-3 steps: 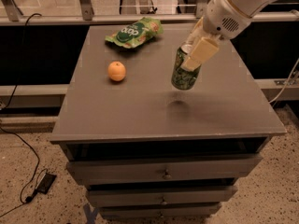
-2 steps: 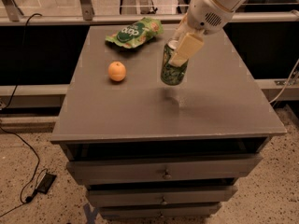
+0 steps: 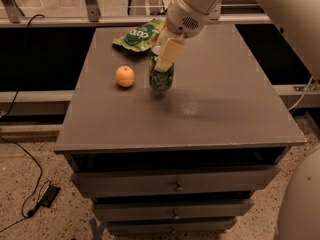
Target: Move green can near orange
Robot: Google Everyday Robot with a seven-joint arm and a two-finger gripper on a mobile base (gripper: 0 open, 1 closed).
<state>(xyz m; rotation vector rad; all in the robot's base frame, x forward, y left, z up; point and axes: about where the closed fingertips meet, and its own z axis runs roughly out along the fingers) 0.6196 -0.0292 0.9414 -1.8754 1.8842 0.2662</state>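
Observation:
The green can (image 3: 162, 79) is upright in my gripper (image 3: 166, 54), just above the grey table top (image 3: 200, 109). The gripper's pale fingers (image 3: 168, 55) are opening around the can's upper half and hide its top. The orange (image 3: 125, 76) sits on the table a short way to the left of the can, with a small gap between them. My white arm reaches down from the upper right.
A flat green snack bag (image 3: 140, 35) lies at the back of the table behind the can and the orange. The table has drawers below its front edge (image 3: 175, 186). A black cable and plug (image 3: 45, 196) lie on the floor at the left.
My gripper has carried the green can leftward across the table, from the middle right to just beside the orange, and lower toward the surface.

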